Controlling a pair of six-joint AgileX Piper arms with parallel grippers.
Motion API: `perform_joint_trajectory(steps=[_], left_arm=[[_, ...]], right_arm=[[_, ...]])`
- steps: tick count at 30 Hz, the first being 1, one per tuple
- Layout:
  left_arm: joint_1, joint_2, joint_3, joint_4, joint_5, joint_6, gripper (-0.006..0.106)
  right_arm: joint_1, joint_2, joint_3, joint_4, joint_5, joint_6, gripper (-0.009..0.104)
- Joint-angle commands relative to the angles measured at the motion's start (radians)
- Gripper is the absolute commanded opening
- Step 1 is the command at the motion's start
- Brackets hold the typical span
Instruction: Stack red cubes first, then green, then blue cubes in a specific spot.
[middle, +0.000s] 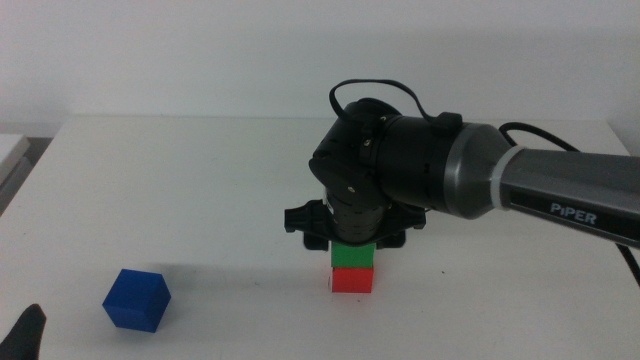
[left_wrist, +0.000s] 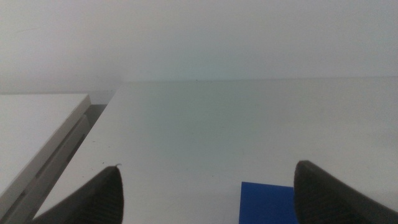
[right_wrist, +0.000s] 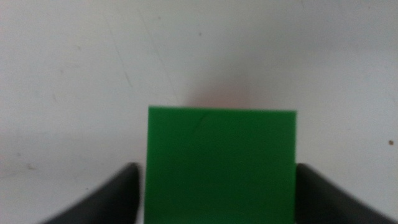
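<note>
Green on red is what's sitting at the stacking spot right now: the small matte green cube (middle: 353, 256) is resting squarely on top of the small matte bright-red cube (middle: 352, 280), and the red one is standing on the plain white tabletop (middle: 200, 190). The right gripper (middle: 352, 238) is hanging straight down over that pair from the black Piper arm (middle: 560, 195) reaching in from the right. In the right wrist view the green cube (right_wrist: 221, 165) is filling the gap between the two dark jaws, and each jaw seems to be standing a hair off the cube's side, so I'm reading it as narrowly open around the cube and not clamping, though that's a close call. What matters next is the small solid deep-blue cube (middle: 137, 299). Taking the red cube as the landmark, the blue one is lying well off to its left and a bit nearer the camera, nothing in between. The left gripper (middle: 27, 331) is waiting raised above the table near that same corner, jaws spread wide, and the left wrist view is showing the blue cube (left_wrist: 267, 203) just ahead, between them. So I'm guessing the left arm is the nearer one for that grab.
</note>
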Motion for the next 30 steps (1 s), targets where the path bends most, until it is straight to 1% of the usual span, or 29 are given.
perform_joint_trajectory(steps=[1, 2, 3, 4, 6, 9, 10, 12, 14, 16, 20, 21, 23, 25, 26, 30], left_arm=[[-0.001, -0.003, 0.0, 0.003, -0.011, 0.001, 0.094], [-0.001, -0.003, 0.0, 0.003, -0.011, 0.001, 0.094], [-0.001, -0.003, 0.0, 0.003, -0.011, 0.001, 0.094], [-0.001, -0.003, 0.0, 0.003, -0.011, 0.001, 0.094], [-0.001, -0.003, 0.0, 0.003, -0.011, 0.001, 0.094], [-0.001, -0.003, 0.0, 0.003, -0.011, 0.001, 0.094], [-0.001, -0.003, 0.0, 0.003, -0.011, 0.001, 0.094], [-0.001, -0.003, 0.0, 0.003, -0.011, 0.001, 0.094], [-0.001, -0.003, 0.0, 0.003, -0.011, 0.001, 0.094], [-0.001, -0.003, 0.0, 0.003, -0.011, 0.001, 0.094], [-0.001, -0.003, 0.0, 0.003, -0.011, 0.003, 0.094], [-0.001, -0.003, 0.0, 0.003, -0.011, 0.003, 0.094], [-0.001, -0.003, 0.0, 0.003, -0.011, 0.003, 0.094], [-0.001, -0.003, 0.0, 0.003, -0.011, 0.001, 0.094], [-0.001, -0.003, 0.0, 0.003, -0.011, 0.001, 0.094], [-0.001, -0.003, 0.0, 0.003, -0.011, 0.001, 0.094]], right_arm=[[0.0, 0.007, 0.005, -0.012, -0.001, 0.006, 0.065], [0.0, 0.007, 0.005, -0.012, -0.001, 0.006, 0.075], [0.0, 0.007, 0.005, -0.015, -0.001, 0.006, 0.082], [0.0, -0.007, 0.005, -0.032, 0.015, 0.003, 0.093], [0.0, -0.048, 0.005, -0.049, 0.049, -0.001, 0.093], [0.023, -0.189, 0.026, -0.109, 0.098, -0.027, 0.093], [0.032, -0.251, 0.046, -0.117, 0.098, -0.062, 0.093], [0.043, -0.368, 0.092, -0.113, 0.093, -0.179, 0.093], [0.053, -0.489, 0.155, -0.098, 0.053, -0.315, 0.093], [0.053, -0.629, 0.234, -0.067, -0.008, -0.438, 0.093], [0.051, -0.87, 0.344, -0.045, -0.066, -0.556, 0.093], [0.051, -0.924, 0.361, -0.025, -0.08, -0.605, 0.093], [0.051, -1.016, 0.388, 0.047, -0.112, -0.704, 0.093], [0.051, -1.073, 0.406, 0.112, -0.132, -0.77, 0.093], [0.051, -1.093, 0.414, 0.128, -0.134, -0.786, 0.093], [0.051, -1.111, 0.437, 0.14, -0.131, -0.807, 0.093]])
